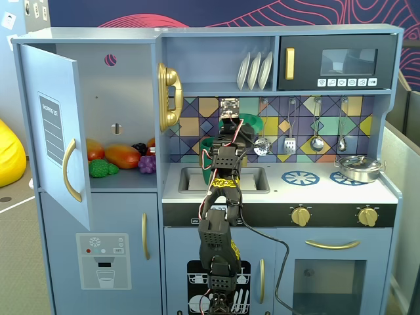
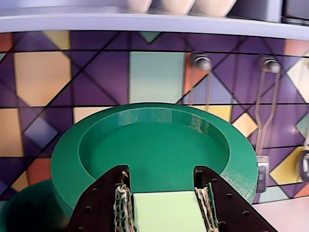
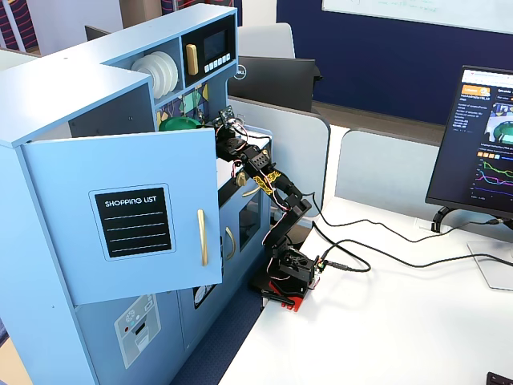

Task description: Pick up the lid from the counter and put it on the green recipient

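Note:
My gripper (image 2: 161, 170) is shut on the pale green knob (image 2: 166, 212) of the lid (image 2: 154, 140), a round green disc with a raised rim. It holds the lid up in the air in front of the tiled back wall. In a fixed view the lid (image 1: 253, 121) hangs above the counter at the arm's tip (image 1: 237, 126). The dark green recipient (image 1: 207, 152) stands in the sink, below and left of the lid, partly hidden by the arm. Its edge shows at the wrist view's lower left (image 2: 26, 212). In the side fixed view the lid (image 3: 180, 123) sits under the shelf.
A sink (image 1: 190, 178) lies under the arm. Blue-and-white burner rings (image 1: 300, 177) and a silver pan (image 1: 357, 168) are on the right. Utensils (image 1: 317, 128) hang on the wall, plates (image 1: 254, 70) stand on the shelf above. The fridge door (image 1: 56, 131) is open, with toy fruit (image 1: 121, 156) inside.

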